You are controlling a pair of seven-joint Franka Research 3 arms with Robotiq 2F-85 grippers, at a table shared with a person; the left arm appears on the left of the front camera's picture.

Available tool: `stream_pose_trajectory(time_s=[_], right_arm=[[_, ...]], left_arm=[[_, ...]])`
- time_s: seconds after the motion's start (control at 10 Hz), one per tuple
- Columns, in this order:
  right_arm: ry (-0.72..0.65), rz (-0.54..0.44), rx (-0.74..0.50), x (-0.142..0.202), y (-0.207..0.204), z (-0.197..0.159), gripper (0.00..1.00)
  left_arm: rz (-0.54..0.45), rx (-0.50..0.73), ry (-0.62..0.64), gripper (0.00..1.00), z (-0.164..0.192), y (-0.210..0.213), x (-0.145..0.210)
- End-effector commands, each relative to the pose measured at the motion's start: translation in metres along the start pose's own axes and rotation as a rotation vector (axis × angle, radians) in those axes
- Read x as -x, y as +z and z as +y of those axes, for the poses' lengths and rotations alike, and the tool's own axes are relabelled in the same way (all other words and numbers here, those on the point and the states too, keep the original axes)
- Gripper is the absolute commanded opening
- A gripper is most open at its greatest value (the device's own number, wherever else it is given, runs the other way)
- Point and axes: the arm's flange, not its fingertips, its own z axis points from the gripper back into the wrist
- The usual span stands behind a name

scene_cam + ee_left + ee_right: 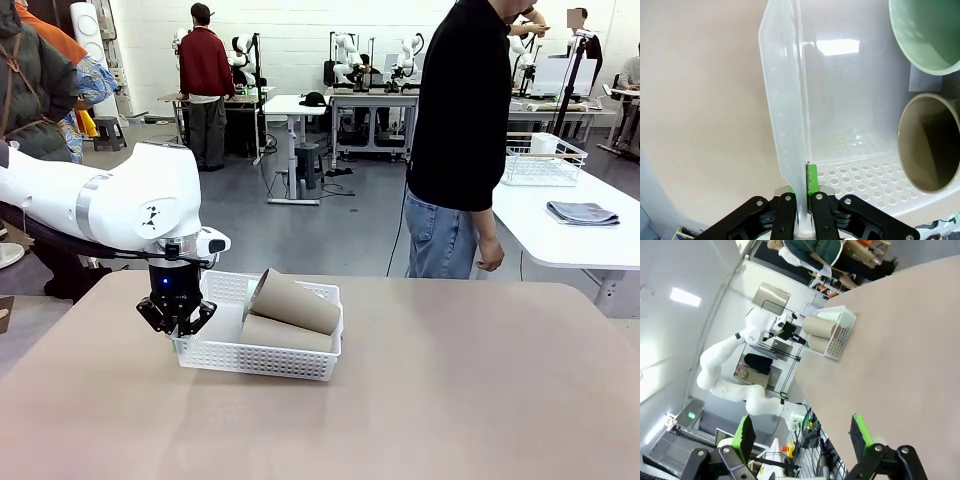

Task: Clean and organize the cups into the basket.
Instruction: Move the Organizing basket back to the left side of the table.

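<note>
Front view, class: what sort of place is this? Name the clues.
Probably a robotics lab or workshop. Clues: more white robot arms mounted at tables along the far wall, work tables spread over an open grey floor, and a white robot arm working at this table.
</note>
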Motion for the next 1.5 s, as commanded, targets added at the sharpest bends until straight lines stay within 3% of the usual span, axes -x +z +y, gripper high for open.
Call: stream_pose_trajectory(time_s=[0.0,0.9,1.1,1.4], right_arm=[[-0.005,0.025,-0.026,0.002,0.011,0.009,1.00],[0.000,0.000,0.000,0.000,0.000,0.000,1.00],[0.000,0.000,0.000,0.000,0.000,0.000,1.00],[0.000,0.000,0.000,0.000,0.000,0.000,1.00]], left_arm=[[-0.003,-0.003,-0.003,0.05,-0.003,0.002,-0.001],[0.000,0.000,0.000,0.05,0.000,0.000,0.000],[-0.043,-0.038,0.055,0.05,0.045,0.003,0.003],[-0.051,-0.018,0.030,0.05,0.123,0.020,0.033]])
